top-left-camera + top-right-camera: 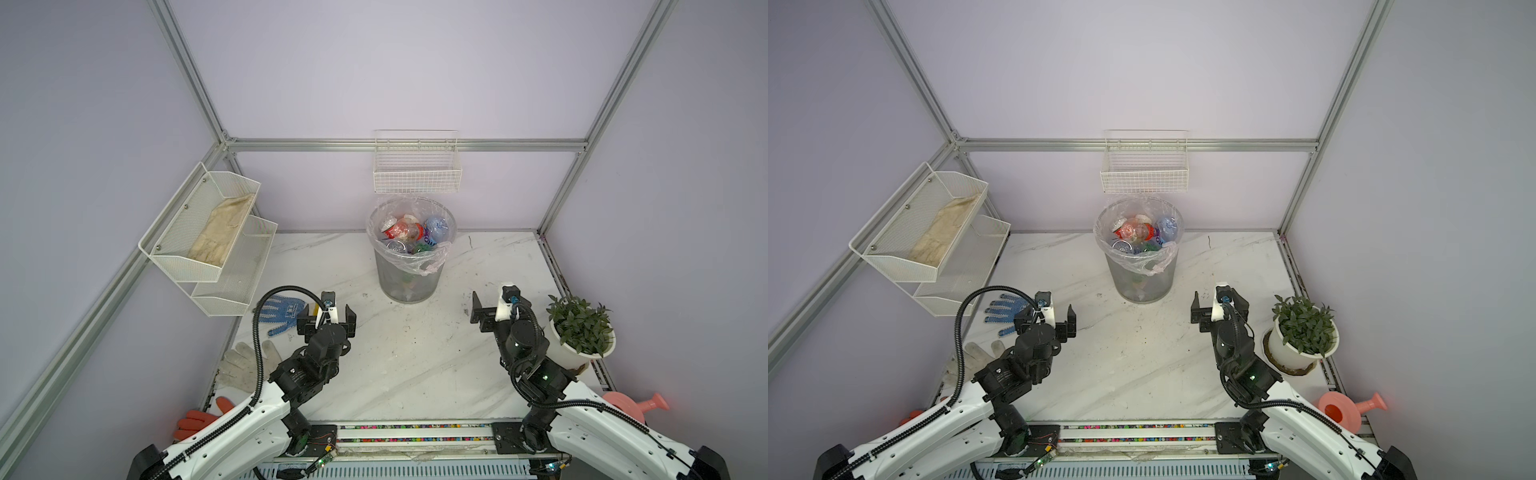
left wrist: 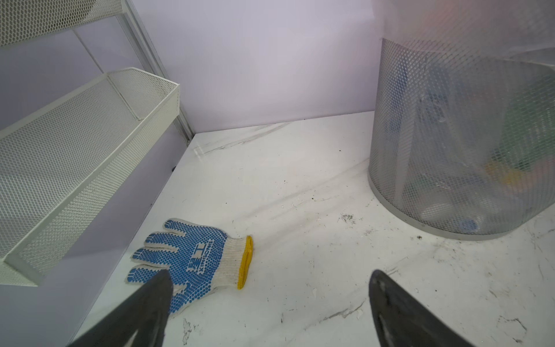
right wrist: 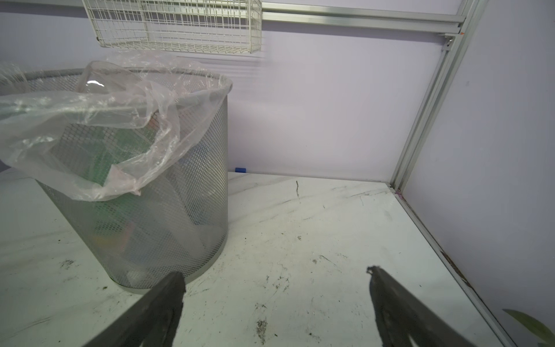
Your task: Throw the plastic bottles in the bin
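Both the left hand (image 1: pixel 327 318) and right hand (image 1: pixel 498 308) gape wide, gripping nothing.

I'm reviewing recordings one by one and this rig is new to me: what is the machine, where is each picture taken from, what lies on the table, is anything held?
Two robot arms, each ending in a two-fingered gripper. Two pictures look down from overhead, nearly the same view; the other two come from cameras on the arms' wrists, so dark fingers poke into them. On the marble table stand the mesh bin, holding the plastic bottles, and a potted plant; a blue-dotted glove and a white glove lie flat. A pink watering can sits at the edge. The left gripper and the right gripper are both open and empty. No bottle shows outside the bin.
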Controlling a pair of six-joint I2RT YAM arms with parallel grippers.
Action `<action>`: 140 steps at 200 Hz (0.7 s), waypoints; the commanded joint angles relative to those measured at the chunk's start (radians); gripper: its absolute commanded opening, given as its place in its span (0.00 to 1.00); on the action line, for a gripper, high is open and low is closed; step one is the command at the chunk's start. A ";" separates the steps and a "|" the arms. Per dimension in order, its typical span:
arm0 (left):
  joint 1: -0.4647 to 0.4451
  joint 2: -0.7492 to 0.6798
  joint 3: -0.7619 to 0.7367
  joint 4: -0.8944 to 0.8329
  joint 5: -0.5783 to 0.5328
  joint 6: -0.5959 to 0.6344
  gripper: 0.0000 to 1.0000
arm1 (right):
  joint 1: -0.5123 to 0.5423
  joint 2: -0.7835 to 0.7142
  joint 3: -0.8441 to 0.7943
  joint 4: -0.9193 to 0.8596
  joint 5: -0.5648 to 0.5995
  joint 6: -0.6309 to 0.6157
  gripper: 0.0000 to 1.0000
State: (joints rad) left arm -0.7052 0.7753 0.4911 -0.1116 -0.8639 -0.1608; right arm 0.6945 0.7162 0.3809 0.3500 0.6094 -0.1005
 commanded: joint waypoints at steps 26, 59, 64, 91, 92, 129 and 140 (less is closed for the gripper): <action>0.074 0.057 -0.053 0.081 0.001 0.037 1.00 | -0.001 -0.009 -0.096 0.135 0.056 -0.003 0.97; 0.104 0.103 -0.067 0.087 -0.028 0.022 1.00 | -0.003 0.044 -0.145 0.184 0.074 0.023 0.97; 0.108 0.109 -0.065 0.089 -0.031 0.025 1.00 | -0.004 0.052 -0.149 0.191 0.077 0.027 0.97; 0.132 0.153 -0.065 0.128 -0.042 0.063 1.00 | -0.011 0.081 -0.177 0.223 0.088 0.050 0.97; 0.133 0.155 -0.067 0.131 -0.044 0.064 1.00 | -0.011 0.082 -0.178 0.224 0.089 0.052 0.97; 0.158 0.212 -0.118 0.166 -0.061 0.040 1.00 | -0.019 0.085 -0.189 0.233 0.122 0.070 0.97; 0.159 0.221 -0.142 0.179 -0.062 0.024 1.00 | -0.024 0.085 -0.186 0.233 0.124 0.073 0.97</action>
State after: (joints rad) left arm -0.5564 0.9821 0.4171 0.0002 -0.8948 -0.1127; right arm 0.6800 0.8043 0.1978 0.5274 0.6987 -0.0467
